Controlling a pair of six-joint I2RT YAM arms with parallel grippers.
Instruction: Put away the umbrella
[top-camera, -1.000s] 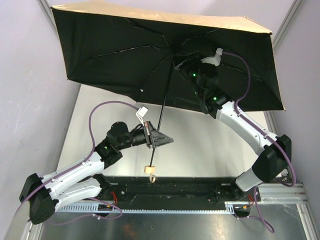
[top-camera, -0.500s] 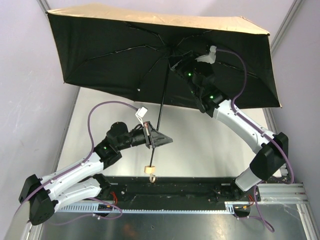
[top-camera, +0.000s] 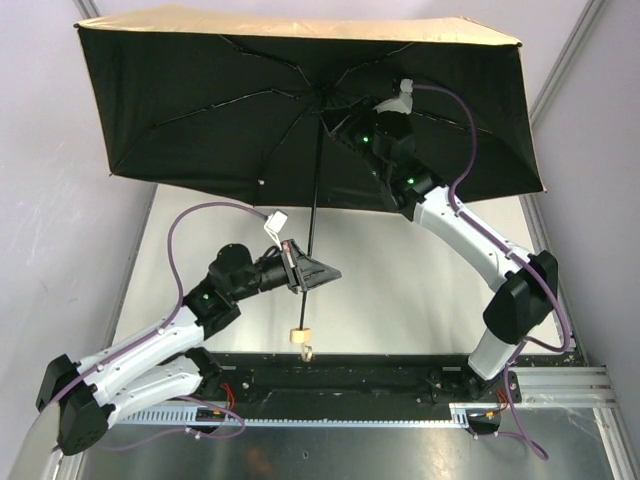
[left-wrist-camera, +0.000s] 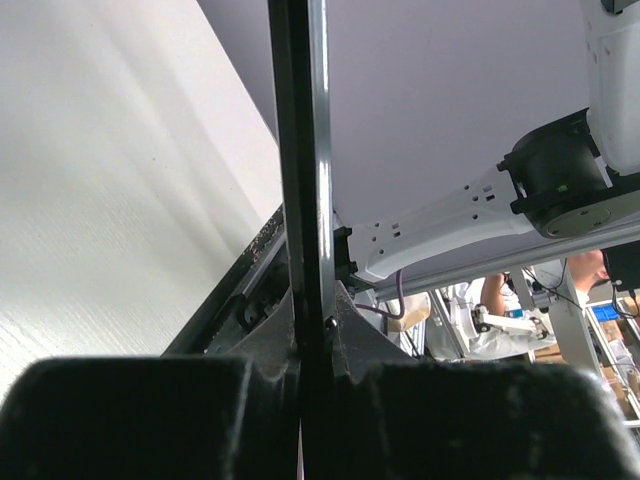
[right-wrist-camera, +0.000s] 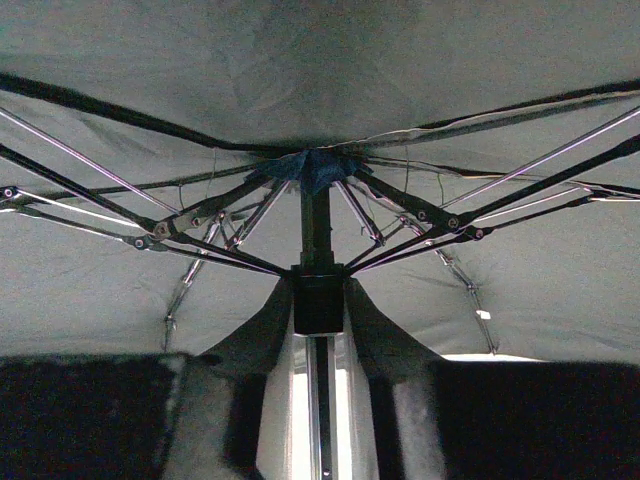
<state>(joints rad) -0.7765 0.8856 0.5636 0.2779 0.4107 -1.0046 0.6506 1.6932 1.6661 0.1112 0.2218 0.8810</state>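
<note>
The umbrella (top-camera: 220, 110) is open, beige outside and black inside, held high over the table. Its thin black shaft (top-camera: 314, 195) runs down to a small pale handle (top-camera: 297, 338) with a wrist loop. My left gripper (top-camera: 303, 272) is shut on the lower shaft (left-wrist-camera: 305, 200). My right gripper (top-camera: 335, 128) is up under the canopy, closing on the black runner block (right-wrist-camera: 318, 300) just below the rib hub (right-wrist-camera: 316, 168). Ribs (right-wrist-camera: 180, 225) fan out from the hub.
The pale tabletop (top-camera: 400, 280) lies below, with a black rail (top-camera: 350, 375) along its near edge. Purple walls (top-camera: 50, 250) stand close on both sides. The canopy spans nearly the whole width between them.
The canopy has shifted left a little, with my right arm moving the same way. My left gripper stays shut on the shaft and has moved slightly left.
</note>
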